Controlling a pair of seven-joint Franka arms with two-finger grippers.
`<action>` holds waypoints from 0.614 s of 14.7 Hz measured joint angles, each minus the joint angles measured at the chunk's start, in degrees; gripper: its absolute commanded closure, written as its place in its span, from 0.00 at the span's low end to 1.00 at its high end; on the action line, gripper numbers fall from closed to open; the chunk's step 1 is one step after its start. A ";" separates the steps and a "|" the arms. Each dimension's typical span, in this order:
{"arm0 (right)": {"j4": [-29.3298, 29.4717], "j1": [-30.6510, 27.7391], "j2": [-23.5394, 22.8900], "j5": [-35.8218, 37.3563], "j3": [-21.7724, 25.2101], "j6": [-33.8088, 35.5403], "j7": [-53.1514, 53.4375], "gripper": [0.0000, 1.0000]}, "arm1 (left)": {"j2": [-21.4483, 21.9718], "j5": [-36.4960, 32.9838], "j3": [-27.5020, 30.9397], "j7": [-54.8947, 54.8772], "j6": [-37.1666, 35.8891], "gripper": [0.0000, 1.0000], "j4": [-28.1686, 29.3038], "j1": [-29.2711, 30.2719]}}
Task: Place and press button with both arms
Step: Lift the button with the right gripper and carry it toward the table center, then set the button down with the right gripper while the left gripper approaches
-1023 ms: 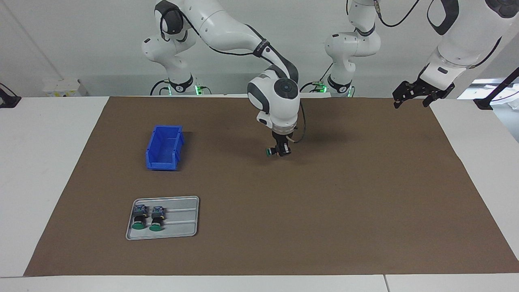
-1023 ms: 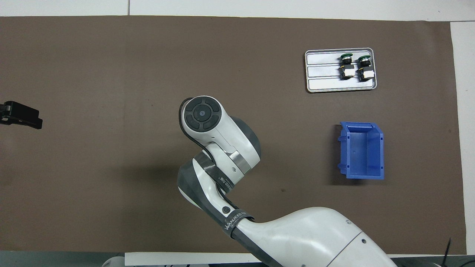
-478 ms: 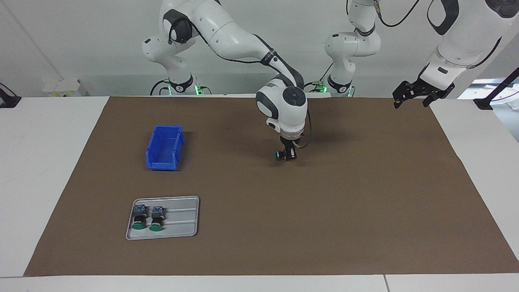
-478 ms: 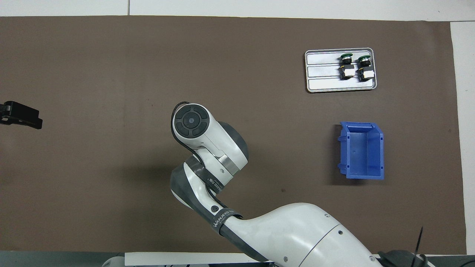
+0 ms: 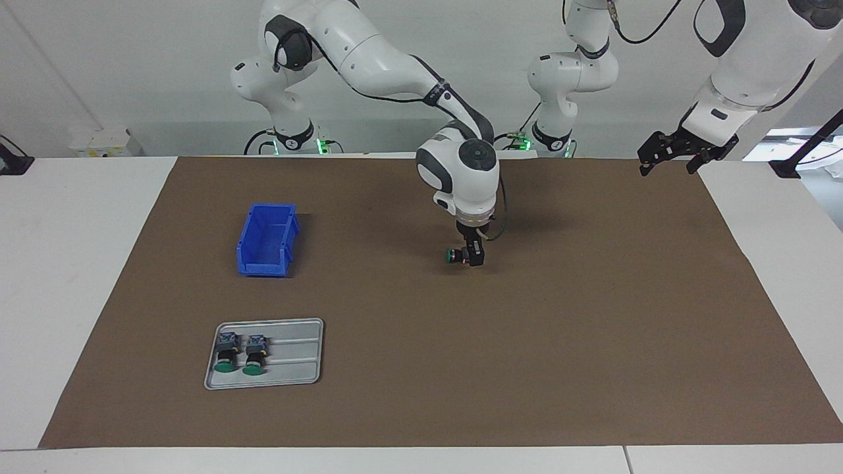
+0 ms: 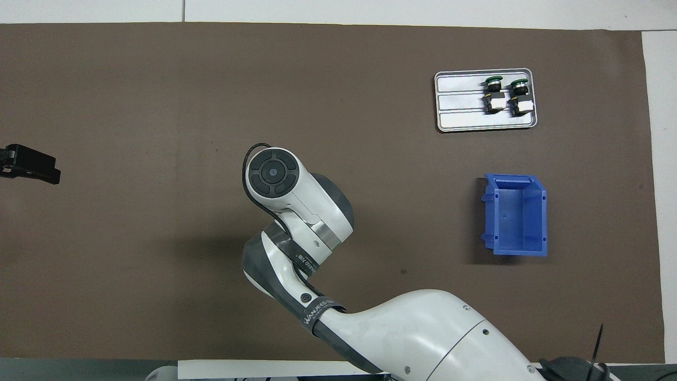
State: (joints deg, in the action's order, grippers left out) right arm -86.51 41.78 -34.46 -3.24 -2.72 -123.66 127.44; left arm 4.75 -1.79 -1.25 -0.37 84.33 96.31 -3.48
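My right gripper (image 5: 471, 255) points straight down over the middle of the brown mat and is opening to let go of a green-capped button (image 5: 454, 255), on its side just above the mat with the cap toward the right arm's end. In the overhead view the right arm's wrist (image 6: 272, 173) hides both gripper and button. My left gripper (image 5: 672, 155) waits raised over the mat's edge at the left arm's end; it also shows in the overhead view (image 6: 30, 164). Two more buttons (image 5: 238, 353) lie side by side on a grey tray (image 5: 296, 355).
A blue bin (image 5: 267, 239) stands on the mat toward the right arm's end, nearer to the robots than the tray; it also shows in the overhead view (image 6: 517, 214), as does the tray (image 6: 460, 103). The brown mat (image 5: 527, 342) covers most of the table.
My right gripper carried the button toward the left arm's end and lowered it close to the mat, then began to open. The left arm has not moved.
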 measured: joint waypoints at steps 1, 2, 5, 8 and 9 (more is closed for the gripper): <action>0.76 -0.29 0.26 0.04 0.23 0.35 -0.46 0.01 | 0.00 0.00 0.00 0.00 0.00 0.00 0.00 0.00; 1.68 -1.07 0.99 0.06 0.43 1.66 -2.47 0.01 | 0.00 0.00 0.00 0.00 0.00 0.00 0.00 0.00; 3.27 -6.02 7.03 0.03 0.60 8.66 -14.28 0.01 | 0.00 0.00 0.00 0.00 -0.02 0.00 0.01 0.00; 3.35 -13.47 15.16 0.03 0.77 17.27 -26.77 0.01 | 0.01 0.00 0.00 0.25 -0.03 0.00 0.35 0.00; 3.32 -16.11 17.38 0.01 0.83 20.01 -32.54 0.01 | 0.01 0.00 -0.01 1.21 0.05 0.00 0.53 0.00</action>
State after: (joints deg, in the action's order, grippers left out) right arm -83.19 25.67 -17.08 -3.23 -1.89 -103.64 94.91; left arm 4.75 -1.79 -1.26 0.84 84.39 96.85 -3.48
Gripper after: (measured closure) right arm 0.009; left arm 0.000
